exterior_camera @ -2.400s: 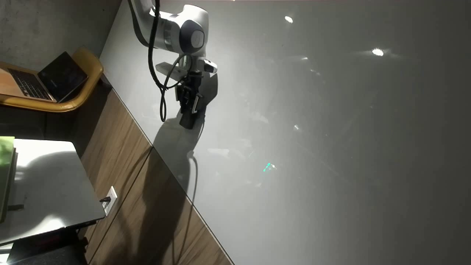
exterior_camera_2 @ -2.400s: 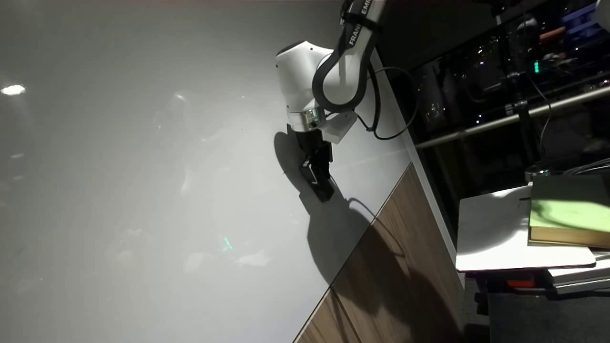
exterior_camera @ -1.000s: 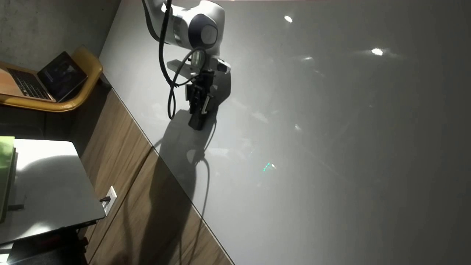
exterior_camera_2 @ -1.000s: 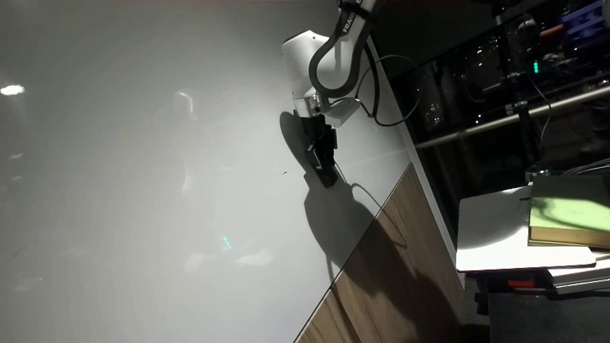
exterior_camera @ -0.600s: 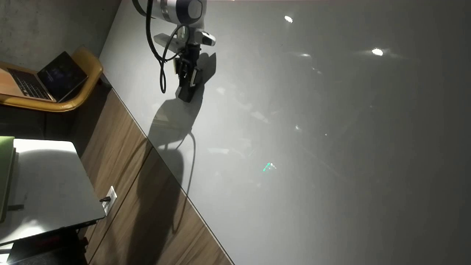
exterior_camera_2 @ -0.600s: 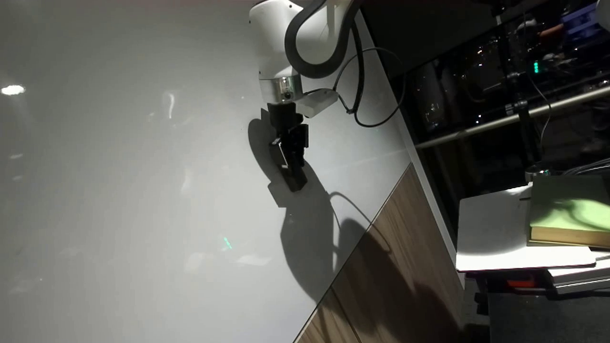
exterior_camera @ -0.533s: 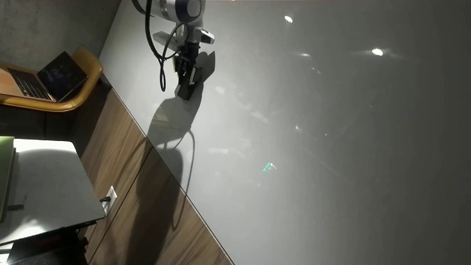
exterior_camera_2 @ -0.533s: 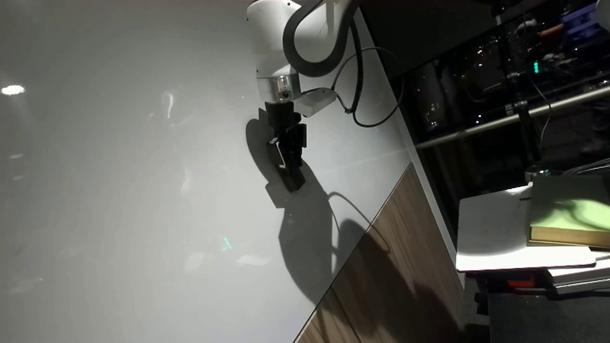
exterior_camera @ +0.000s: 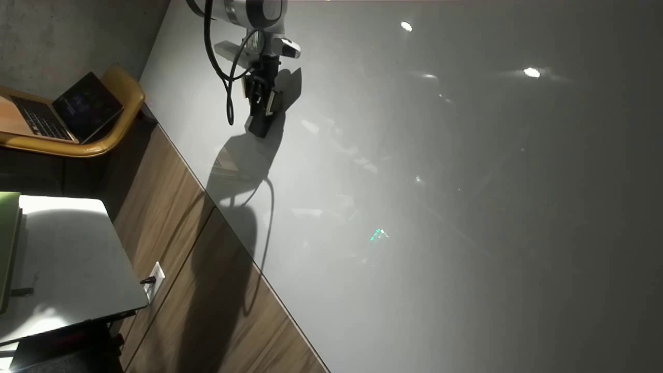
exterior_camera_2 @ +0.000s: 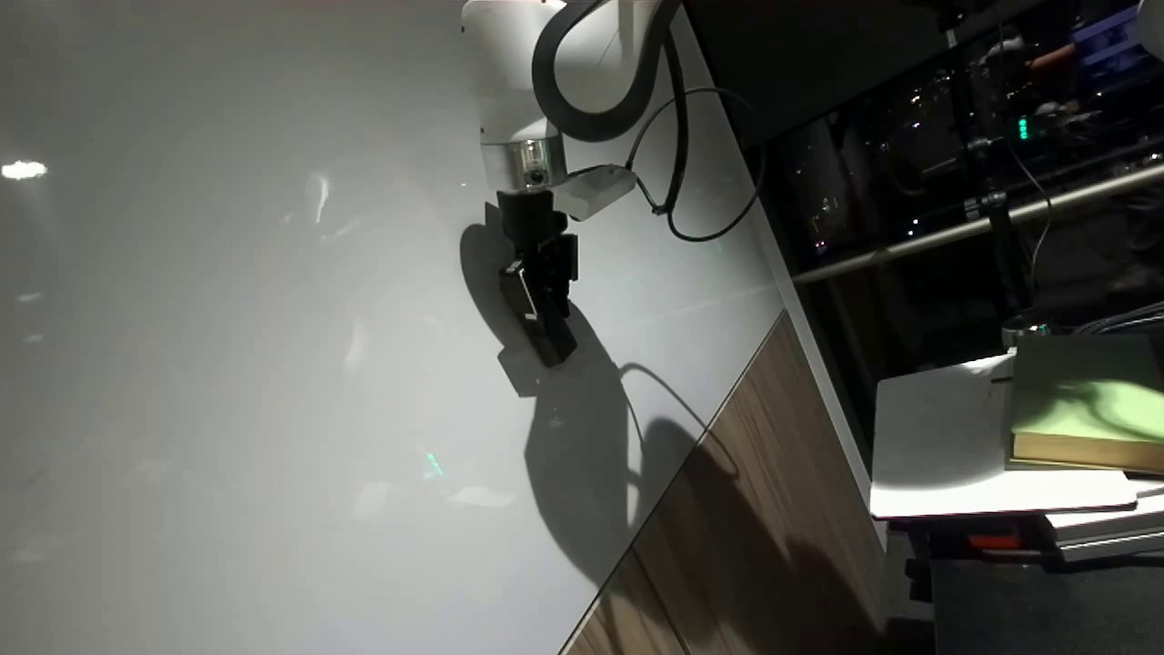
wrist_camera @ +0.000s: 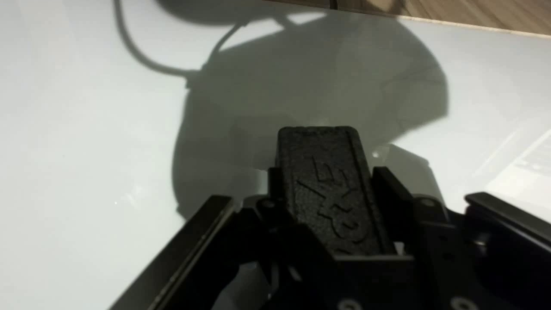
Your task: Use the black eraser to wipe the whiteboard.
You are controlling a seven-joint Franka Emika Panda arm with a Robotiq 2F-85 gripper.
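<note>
My gripper is shut on the black eraser, a finger along each long side. In the wrist view the eraser's engraved face shows and its far end sticks out past the fingertips. Both exterior views have the eraser angled downward near the lower edge of the whiteboard. Its shadow falls on the board right beside the eraser; whether the two touch I cannot tell. Glossy and greyish, the whiteboard carries light reflections and faint smudges. No clear dark scribble shows on its visible part.
Wood panelling borders the board's lower edge, with a plugged socket. A yellow chair bears a laptop. On a white table top lies a green book. A cable loops beside the arm.
Over the last second my arm has carried the eraser up and left in an exterior view, mostly leftward in another. Movement over the last half second is slight. The grip is unchanged.
</note>
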